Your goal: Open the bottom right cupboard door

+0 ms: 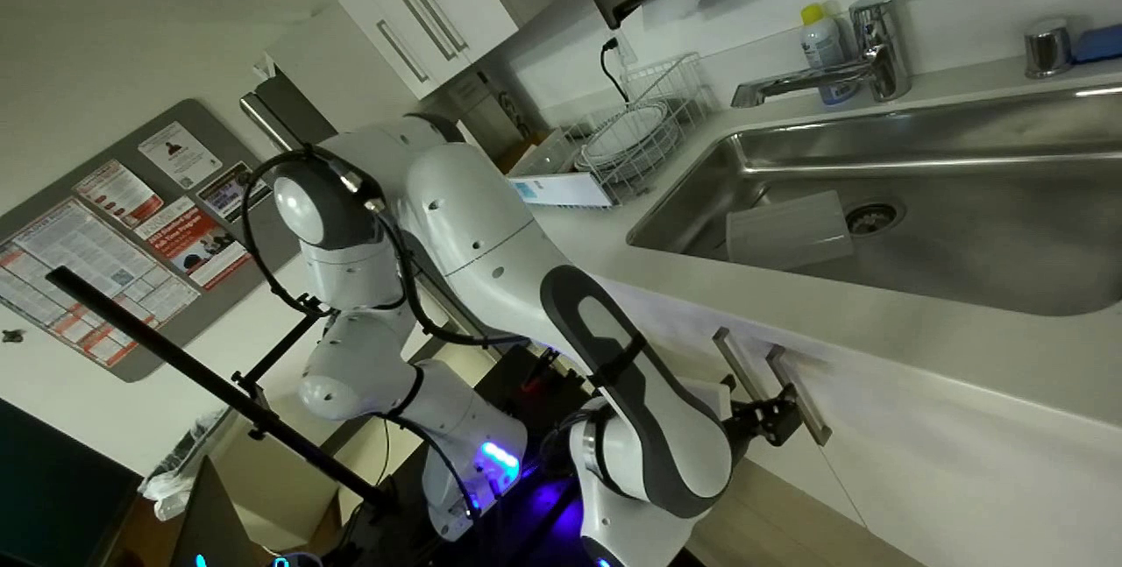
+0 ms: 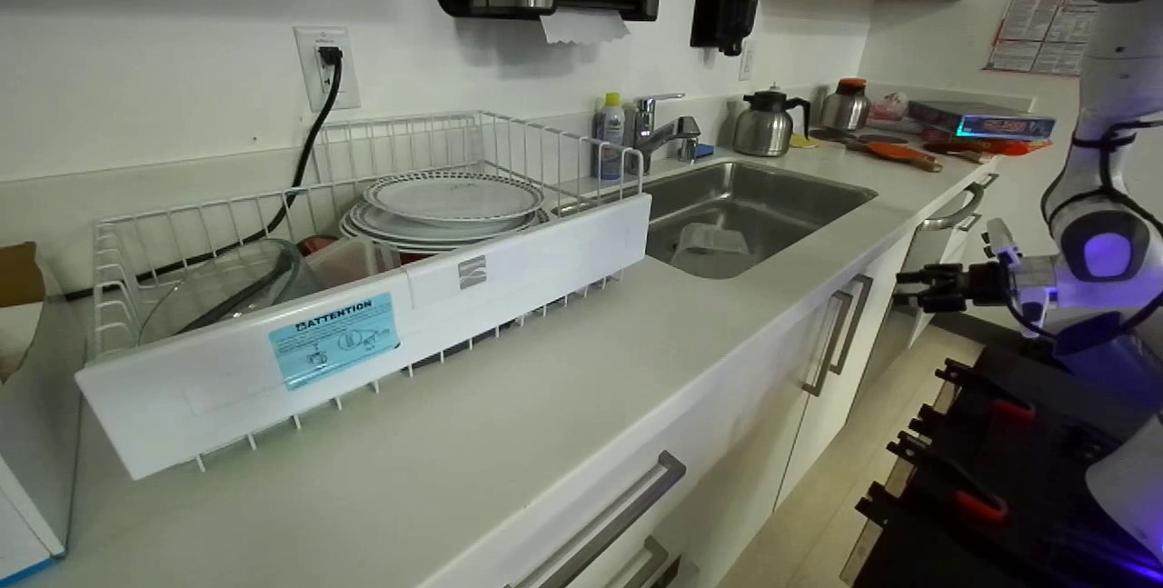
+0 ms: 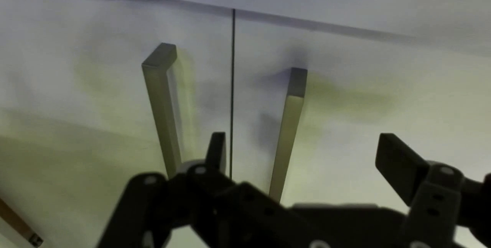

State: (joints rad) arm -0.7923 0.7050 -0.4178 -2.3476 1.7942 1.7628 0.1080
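The bottom right cupboard door (image 3: 383, 98) is a flat white panel, shut flush beside its twin with a thin dark seam between them. It shows in both exterior views (image 1: 947, 462) (image 2: 831, 406). Its slim silver bar handle (image 3: 287, 140) stands upright near the seam and also shows in both exterior views (image 1: 799, 396) (image 2: 851, 324). My black gripper (image 3: 302, 136) is open and empty. In the wrist view the handle lies between its fingers, nearer the left one; contact is not seen. The gripper also shows in both exterior views (image 1: 778, 418) (image 2: 913, 290). The handle's lower end is hidden behind the gripper.
The twin left door (image 3: 96, 87) has its own bar handle (image 3: 161, 106) close to my left finger. The countertop edge (image 2: 727, 343) overhangs above, with the sink (image 1: 947, 190) and dish rack (image 2: 382, 288). A steel appliance handle (image 2: 954, 211) and drawer handle (image 2: 609, 524) stick out nearby.
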